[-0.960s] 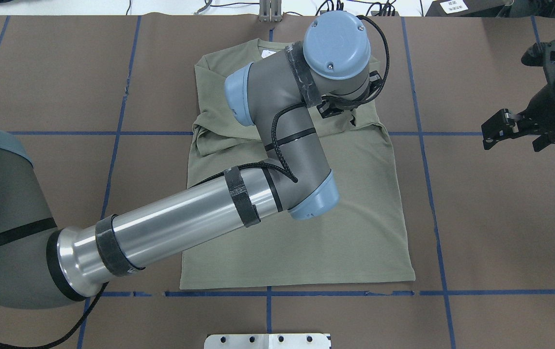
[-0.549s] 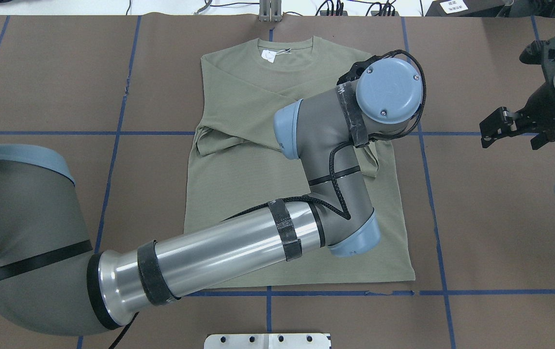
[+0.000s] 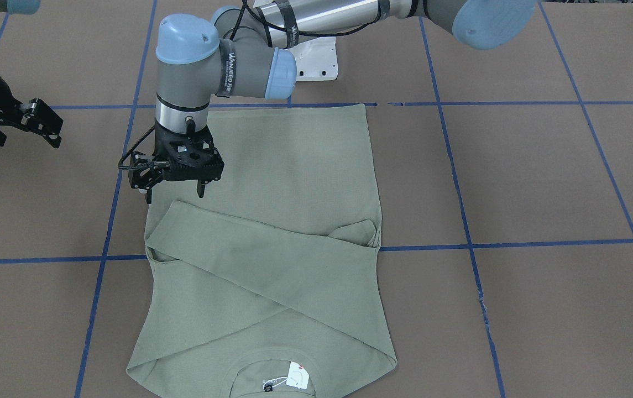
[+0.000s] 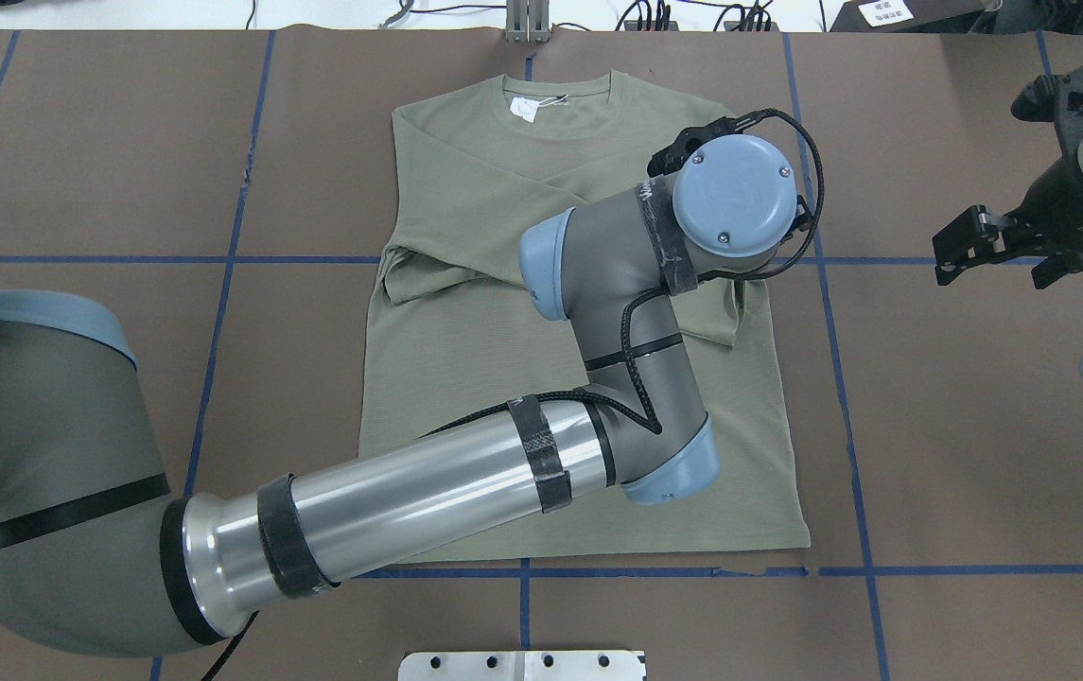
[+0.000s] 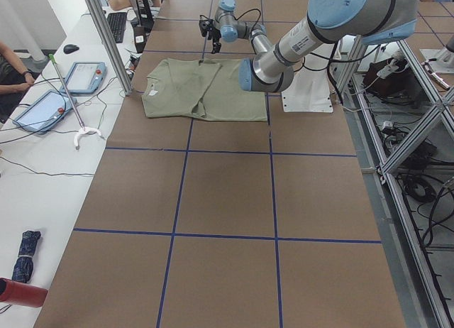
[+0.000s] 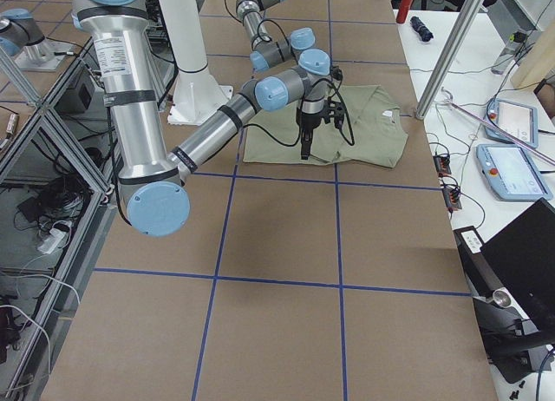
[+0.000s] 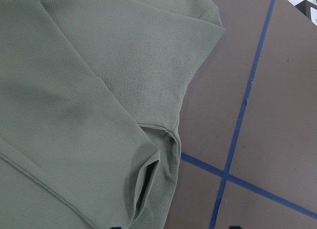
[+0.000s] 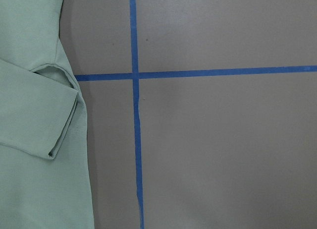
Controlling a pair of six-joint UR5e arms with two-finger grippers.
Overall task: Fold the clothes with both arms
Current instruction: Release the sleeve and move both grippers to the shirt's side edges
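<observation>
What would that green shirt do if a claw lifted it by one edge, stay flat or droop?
Probably droop: the shirt lies limp, and its crossed sleeves crease softly where folded. It looks thin and light, so lifting should take little force. A push would likely bunch it up rather than slide it whole.

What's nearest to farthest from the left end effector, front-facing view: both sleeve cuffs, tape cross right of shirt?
1. Cuff on the view's left, beside the left end effector.
2. Other cuff, view-right edge of the shirt.
3. Tape cross, on the table past that edge.
</observation>
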